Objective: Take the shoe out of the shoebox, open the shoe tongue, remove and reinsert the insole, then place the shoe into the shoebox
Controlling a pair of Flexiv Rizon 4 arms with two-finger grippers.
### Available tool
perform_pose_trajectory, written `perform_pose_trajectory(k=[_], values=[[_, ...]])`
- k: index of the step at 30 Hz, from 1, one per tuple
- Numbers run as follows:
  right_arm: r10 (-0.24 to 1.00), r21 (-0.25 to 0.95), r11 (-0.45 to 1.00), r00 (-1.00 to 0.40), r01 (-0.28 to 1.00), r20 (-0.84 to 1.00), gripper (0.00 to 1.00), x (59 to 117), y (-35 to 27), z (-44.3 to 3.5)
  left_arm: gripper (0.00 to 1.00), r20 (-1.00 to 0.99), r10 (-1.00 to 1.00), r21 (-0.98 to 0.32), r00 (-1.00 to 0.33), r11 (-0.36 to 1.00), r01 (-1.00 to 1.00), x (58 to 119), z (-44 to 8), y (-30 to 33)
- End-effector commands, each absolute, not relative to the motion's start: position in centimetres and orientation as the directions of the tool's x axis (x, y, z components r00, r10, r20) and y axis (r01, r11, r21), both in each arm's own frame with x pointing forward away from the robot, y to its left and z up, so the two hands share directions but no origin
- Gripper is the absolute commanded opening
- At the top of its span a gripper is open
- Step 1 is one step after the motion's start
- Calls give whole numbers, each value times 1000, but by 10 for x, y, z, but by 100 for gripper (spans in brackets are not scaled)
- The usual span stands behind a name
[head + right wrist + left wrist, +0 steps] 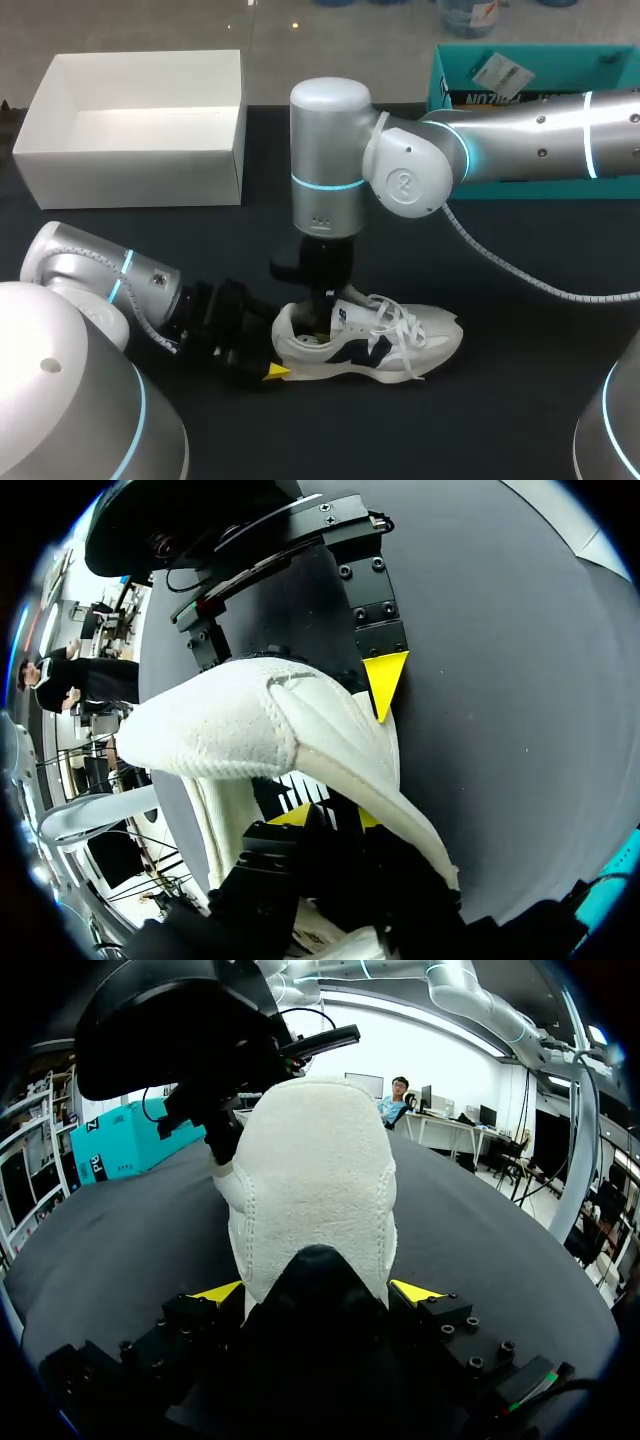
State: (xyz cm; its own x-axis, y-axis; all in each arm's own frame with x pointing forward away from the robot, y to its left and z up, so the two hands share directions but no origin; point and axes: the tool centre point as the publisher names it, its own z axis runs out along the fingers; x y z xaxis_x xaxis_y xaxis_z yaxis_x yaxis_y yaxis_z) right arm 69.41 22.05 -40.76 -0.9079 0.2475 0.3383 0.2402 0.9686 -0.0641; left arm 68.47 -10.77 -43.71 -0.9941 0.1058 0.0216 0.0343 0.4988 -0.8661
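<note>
White shoe (400, 340) with dark side panels stands on its sole on the black table (520, 410), outside the shoebox (130, 170) and well apart from it. Heel points toward the left arm, toe toward the right side of the head view. Laces are loose across the top.

Shoebox: white, open top, at the far left of the table. A teal box (455, 75) sits at the far right, partly behind the right arm.

Left gripper (318, 1295): low on the table at the heel. In the left wrist view both yellow tips press against the heel, one on each side, so it is clamped on the shoe. One of those fingertips (385, 680) also shows in the right wrist view, flat against the heel's side.

Right gripper (327, 818): the arm comes in from the right and its wrist hangs straight down over the shoe. The fingers dip into the shoe's opening just behind the laces. Yellow tips sit close together inside the shoe, but I cannot tell whether they grip anything.
</note>
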Motion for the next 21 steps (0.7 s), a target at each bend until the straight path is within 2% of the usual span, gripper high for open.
perform_pose_trajectory(k=[1, 21], values=[[243, -82, 970, -902, 229, 356, 2, 683, 238, -462, 0, 19, 107, -865, -994, 501, 37, 684, -445, -111], [199, -79, 980, -920, 183, 338, 0, 680, 232, -423, 0, 19, 107, -865, -994, 501, 37, 684, -445, -111]])
